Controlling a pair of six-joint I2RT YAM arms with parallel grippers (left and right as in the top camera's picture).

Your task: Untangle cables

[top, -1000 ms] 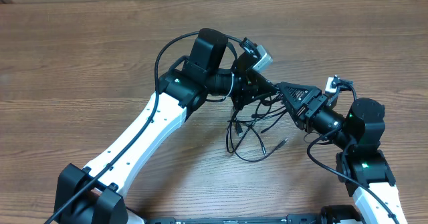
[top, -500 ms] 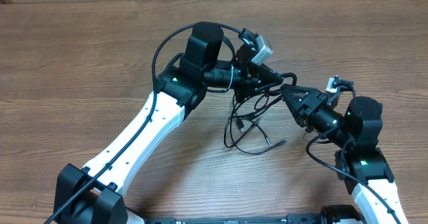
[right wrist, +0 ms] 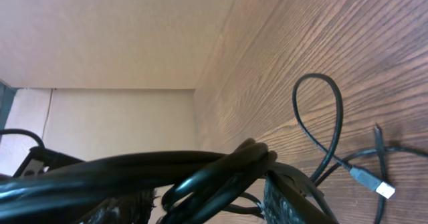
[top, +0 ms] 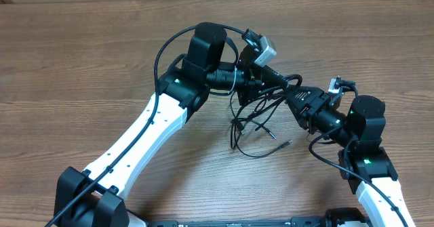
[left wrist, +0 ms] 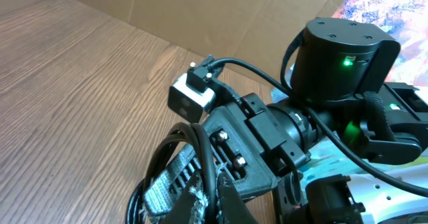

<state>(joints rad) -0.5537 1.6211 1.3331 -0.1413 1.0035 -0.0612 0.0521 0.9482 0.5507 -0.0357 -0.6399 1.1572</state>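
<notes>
A wood-grain tabletop carries everything, with a tan cardboard sheet standing along its far edge. The left arm (white links, black joints) reaches in from the near left. The right arm comes up from the near right, a green light lit on its wrist. Their ends meet almost nose to nose above the middle.

The left tool is closed on the cables, whose bunch hangs from its tip, raised off the wood. The right tool pushes into the same bunch from the opposite side. Strands lie over its ridged finger pad and crowd its own camera, so I cannot tell how far its jaws stand apart. The right arm's small white camera sits just behind, close to the tangle.

Below the tools, loose loops trail down and rest on the tabletop between the two arms. One silvery plug lies flat at a strand's end, apart from the bunch.
</notes>
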